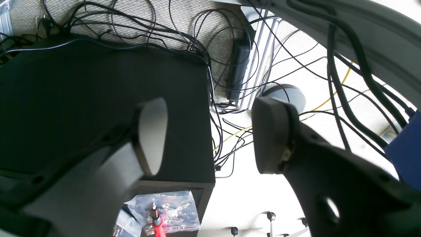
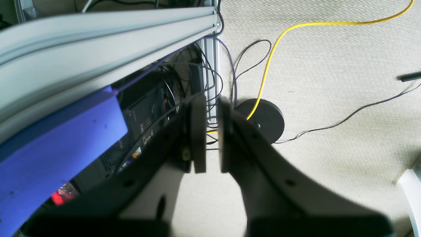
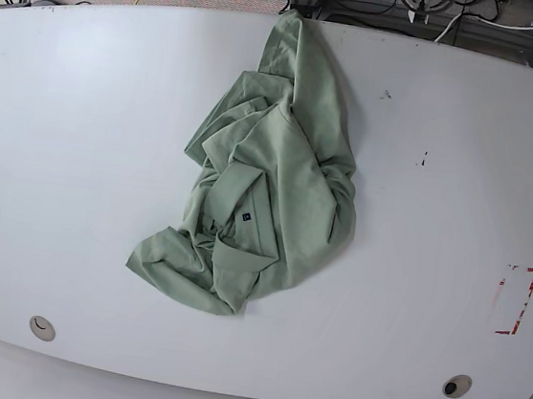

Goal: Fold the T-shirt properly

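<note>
Base view puts the T-shirt (image 3: 291, 193) on the white counter (image 3: 434, 248), a crumpled sage-green heap running from the far edge toward the near side, its collar (image 3: 240, 179) and small dark neck label (image 3: 246, 217) facing up amid the folds. One narrow end reaches the far edge; the rest bunches and overlaps, which looks to me like cloth dropped or gathered rather than laid out for folding. Neither of my arms reaches over it there. My left jaws (image 1: 210, 136) stand wide apart with nothing between them, above a black cabinet (image 1: 105, 108) and loose cables; my right jaws (image 2: 213, 135) stand only narrowly apart, also empty, over the carpet (image 2: 312, 171) and a black disc (image 2: 263, 120). I take both to be parked off the counter so that the cloth stays unobstructed. Folding has yet to begin, I judge: spreading comes first, probably by pinching separated edges and drawing them apart. A careless pinch could catch several layers and tighten the bunch.
</note>
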{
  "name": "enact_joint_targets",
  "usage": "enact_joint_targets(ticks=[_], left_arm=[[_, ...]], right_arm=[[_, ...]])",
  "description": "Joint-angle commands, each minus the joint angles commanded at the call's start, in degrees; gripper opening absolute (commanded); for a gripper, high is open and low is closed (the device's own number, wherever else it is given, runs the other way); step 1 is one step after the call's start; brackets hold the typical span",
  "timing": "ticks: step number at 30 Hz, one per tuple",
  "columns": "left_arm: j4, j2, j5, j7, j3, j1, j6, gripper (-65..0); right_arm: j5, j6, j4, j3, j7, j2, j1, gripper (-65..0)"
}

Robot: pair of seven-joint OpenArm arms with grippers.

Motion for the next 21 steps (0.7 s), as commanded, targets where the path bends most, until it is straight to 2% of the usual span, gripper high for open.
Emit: enact_joint_targets(ticks=[1, 21], left_arm=[[-0.2, 0.1, -0.1, -2.1, -1.3, -0.2, -0.1, -27.4], [-0.1, 0.0, -0.3, -3.3, -1.3, 0.3, -0.1, -27.4]], right_arm=[[-0.4, -0.09, 0.2, -0.1, 0.8, -0.3, 1.5, -59.9], [-0.3, -0.09, 2.5, 0.0, 1.1, -0.3, 0.3, -60.1]])
